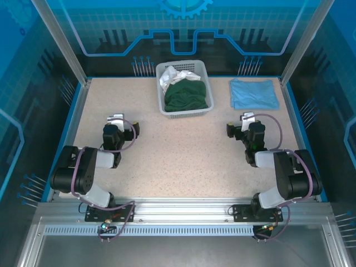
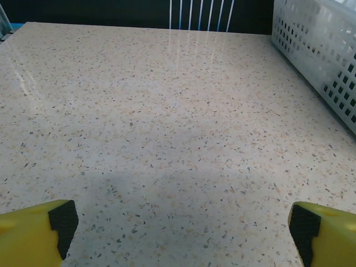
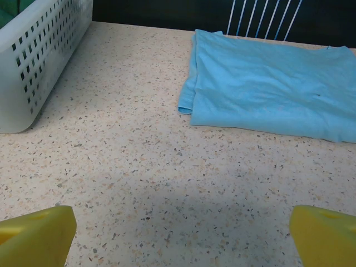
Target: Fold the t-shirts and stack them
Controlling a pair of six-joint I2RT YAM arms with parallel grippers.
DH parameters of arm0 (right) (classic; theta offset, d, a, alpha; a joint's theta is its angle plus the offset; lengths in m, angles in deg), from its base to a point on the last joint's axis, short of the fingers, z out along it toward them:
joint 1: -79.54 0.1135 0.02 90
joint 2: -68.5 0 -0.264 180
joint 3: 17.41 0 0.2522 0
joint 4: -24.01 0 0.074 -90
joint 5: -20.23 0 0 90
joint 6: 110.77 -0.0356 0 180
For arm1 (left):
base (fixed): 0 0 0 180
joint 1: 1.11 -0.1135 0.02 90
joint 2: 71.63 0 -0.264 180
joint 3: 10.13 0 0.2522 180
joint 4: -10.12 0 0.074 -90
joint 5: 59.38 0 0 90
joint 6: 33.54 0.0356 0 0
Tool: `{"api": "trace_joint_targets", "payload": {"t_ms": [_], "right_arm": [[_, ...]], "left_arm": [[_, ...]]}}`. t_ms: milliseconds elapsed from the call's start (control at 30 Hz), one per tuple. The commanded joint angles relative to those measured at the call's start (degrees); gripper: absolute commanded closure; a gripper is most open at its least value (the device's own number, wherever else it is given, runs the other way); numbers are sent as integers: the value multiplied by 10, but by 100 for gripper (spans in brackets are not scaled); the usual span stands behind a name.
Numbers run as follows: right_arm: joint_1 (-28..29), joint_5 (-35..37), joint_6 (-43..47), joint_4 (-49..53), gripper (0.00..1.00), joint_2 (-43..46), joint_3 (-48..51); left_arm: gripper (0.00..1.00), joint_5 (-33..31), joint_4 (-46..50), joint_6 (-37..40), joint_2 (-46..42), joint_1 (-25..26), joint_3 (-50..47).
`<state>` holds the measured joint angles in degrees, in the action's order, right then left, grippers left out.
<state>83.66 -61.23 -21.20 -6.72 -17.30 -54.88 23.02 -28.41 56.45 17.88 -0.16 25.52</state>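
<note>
The light blue t-shirt [image 1: 254,93] is lying folded flat at the upper right of the overhead view, so one shirt looks done. The dark green t-shirt [image 1: 186,95] is sitting crumpled in the basket [image 1: 161,89] at upper centre, not yet folded or stacked. The left gripper [image 1: 115,118] and the right gripper [image 1: 247,117] are both gaping wide, holding nothing.

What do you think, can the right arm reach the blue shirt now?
Probably yes. The light blue t-shirt lies flat just ahead of the right gripper, whose jaws stand open. Bare table lies between them, and the white basket sits off to the side.
</note>
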Motion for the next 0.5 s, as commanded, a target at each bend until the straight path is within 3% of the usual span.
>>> {"api": "trace_joint_targets", "payload": {"t_ms": [0, 467], "right_arm": [[-1, -5, -3, 1, 0, -2, -4], [-1, -5, -4, 1, 0, -2, -4]], "left_arm": [[1, 16, 0, -1, -7, -4, 2], [1, 24, 3, -3, -8, -6, 3]]}}
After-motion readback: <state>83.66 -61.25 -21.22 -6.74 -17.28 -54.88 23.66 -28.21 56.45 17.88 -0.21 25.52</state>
